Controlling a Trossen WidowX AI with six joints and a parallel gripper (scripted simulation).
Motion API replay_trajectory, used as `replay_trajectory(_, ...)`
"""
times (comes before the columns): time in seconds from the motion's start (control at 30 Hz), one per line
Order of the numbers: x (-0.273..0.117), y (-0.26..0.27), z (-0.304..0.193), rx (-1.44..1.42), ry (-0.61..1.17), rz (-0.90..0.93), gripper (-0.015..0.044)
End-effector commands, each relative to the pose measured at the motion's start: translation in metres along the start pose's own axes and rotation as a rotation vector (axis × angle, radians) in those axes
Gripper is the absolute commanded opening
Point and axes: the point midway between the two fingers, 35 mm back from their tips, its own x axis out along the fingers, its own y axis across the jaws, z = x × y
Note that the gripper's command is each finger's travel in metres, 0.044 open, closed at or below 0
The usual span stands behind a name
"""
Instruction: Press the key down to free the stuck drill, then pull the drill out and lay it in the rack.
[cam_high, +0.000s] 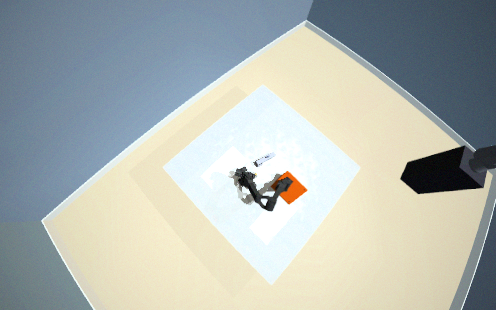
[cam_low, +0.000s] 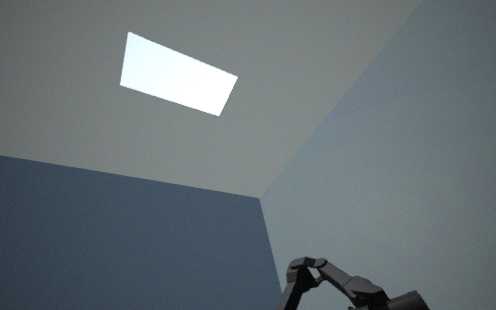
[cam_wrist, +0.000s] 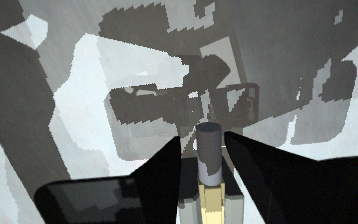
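Note:
My gripper (cam_wrist: 202, 139) (cam_high: 245, 175) is open, its two black fingers standing apart at the bottom of the wrist view. Between them in that view shows a grey cylinder (cam_wrist: 209, 150), seemingly the drill's shank, above a pale yellow part (cam_wrist: 212, 202). Gaps show on both sides of the cylinder. A dark block with light grey sides (cam_wrist: 234, 209) flanks the yellow part. A small pale piece with a black end (cam_high: 265, 159), perhaps the rack, lies near the gripper in the top view. I cannot make out the key.
The arm (cam_high: 270, 202) (cam_low: 345, 280) bends out from an orange square plate (cam_high: 297, 191) on the pale square surface (cam_high: 320, 150). A large black box (cam_high: 435, 172) is at the far right of the top view. Patchy shadows cover the wrist view's background.

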Motion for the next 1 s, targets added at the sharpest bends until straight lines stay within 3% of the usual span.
replay_trajectory(0.0,0.000,0.001,0.000,0.002,0.003,0.003,0.0263)
replay_trajectory(0.23,-0.001,0.001,0.000,0.003,0.004,0.004,0.0440)
replay_trajectory(0.77,-0.078,-0.001,0.001,0.015,0.024,0.007,0.0440)
replay_trajectory(0.97,-0.057,0.010,0.024,-0.172,0.054,-0.045,0.0440)
